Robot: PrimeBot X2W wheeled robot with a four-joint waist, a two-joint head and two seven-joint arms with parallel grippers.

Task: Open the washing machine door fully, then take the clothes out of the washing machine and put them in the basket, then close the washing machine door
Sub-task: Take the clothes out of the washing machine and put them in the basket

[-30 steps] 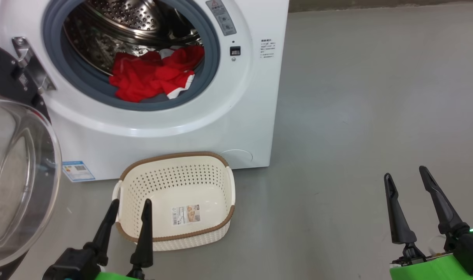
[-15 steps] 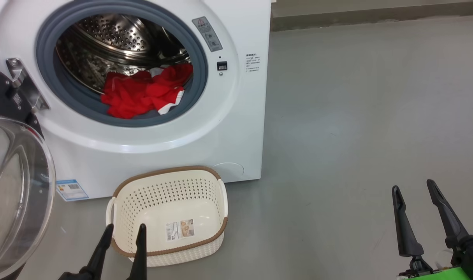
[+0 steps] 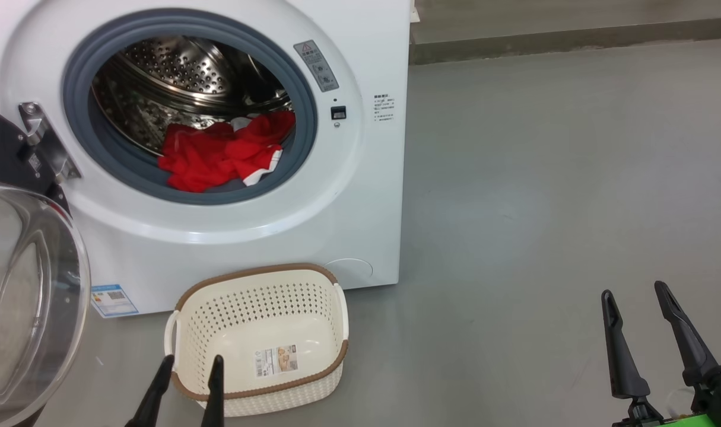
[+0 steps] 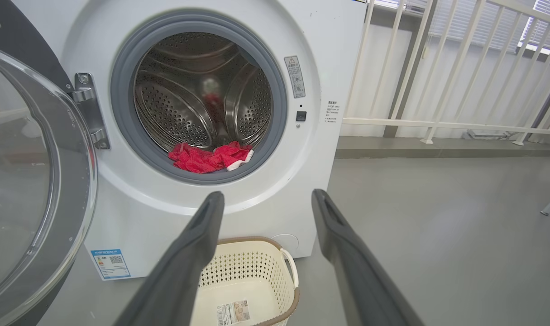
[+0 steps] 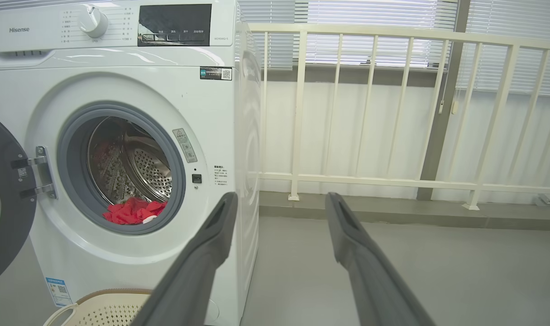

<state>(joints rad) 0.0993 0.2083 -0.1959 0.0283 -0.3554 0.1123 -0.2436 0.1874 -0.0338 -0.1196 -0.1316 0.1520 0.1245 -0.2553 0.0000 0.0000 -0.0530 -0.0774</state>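
Note:
The white washing machine [image 3: 360, 196] stands with its door [image 3: 28, 296] swung out to the left, glass bowl facing me. Red clothes [image 3: 218, 155] with white trim lie at the front of the steel drum, against the grey ring; they also show as clothes [image 4: 209, 157] and clothes [image 5: 132, 211]. An empty cream basket [image 3: 259, 279] sits on the floor below the opening. My left gripper [image 3: 191, 363] is open, its tips over the basket's near left rim. Far to the right, my right gripper [image 3: 633, 290] hangs open above bare floor. Both hold nothing.
Grey floor [image 3: 544, 178] stretches to the right of the machine. A cream railing [image 5: 392, 104] and a low kerb run along the wall behind it. The open door takes up the space at the left.
The head camera has tilted up and back, so machine and basket sit lower in the picture. Both grippers show lower in the picture than before. The clothes and basket have not moved.

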